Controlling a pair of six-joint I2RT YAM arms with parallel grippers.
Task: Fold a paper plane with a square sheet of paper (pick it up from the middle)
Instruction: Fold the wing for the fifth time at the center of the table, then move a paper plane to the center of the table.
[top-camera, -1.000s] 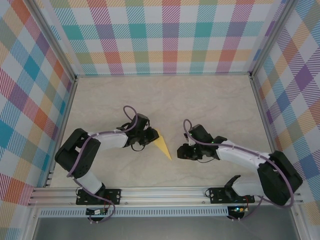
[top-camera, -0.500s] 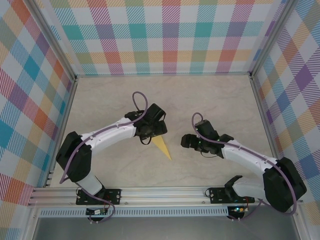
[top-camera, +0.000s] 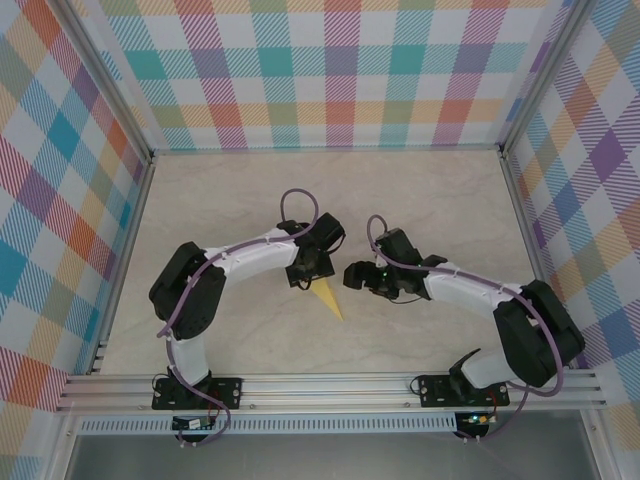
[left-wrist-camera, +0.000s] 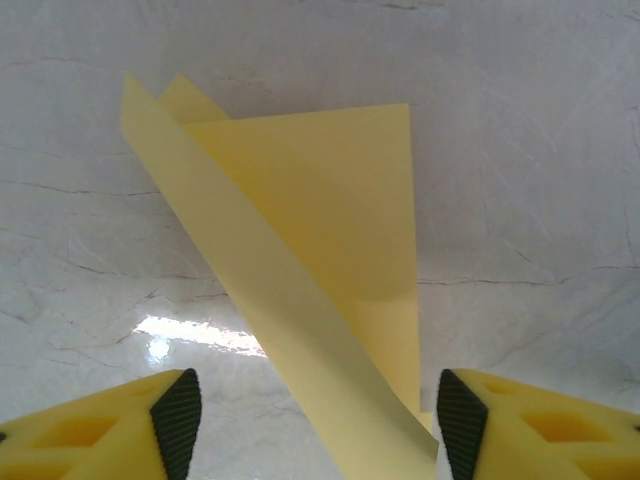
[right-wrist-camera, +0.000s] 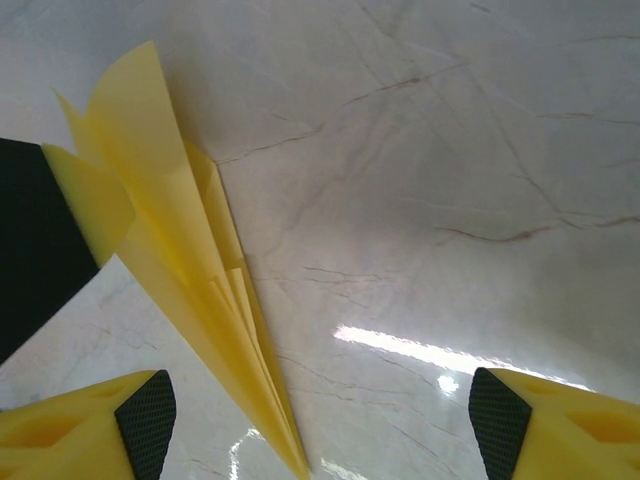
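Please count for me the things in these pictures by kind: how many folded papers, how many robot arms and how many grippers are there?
Paper plane: 1
Robot arms: 2
Grippers: 2, the left gripper and the right gripper
Total: 5

A pale, marble-patterned table (top-camera: 430, 200) with thin brown veins is seen, and a bright streak of glare (right-wrist-camera: 420, 350) is reflected on it. It is enclosed on 3 sides by walls (top-camera: 340, 70) covered in pastel plaid. Aluminium rails (top-camera: 330, 388) are fixed along the near edge, and slanted metal posts (top-camera: 108, 85) are set at the 2 back corners.
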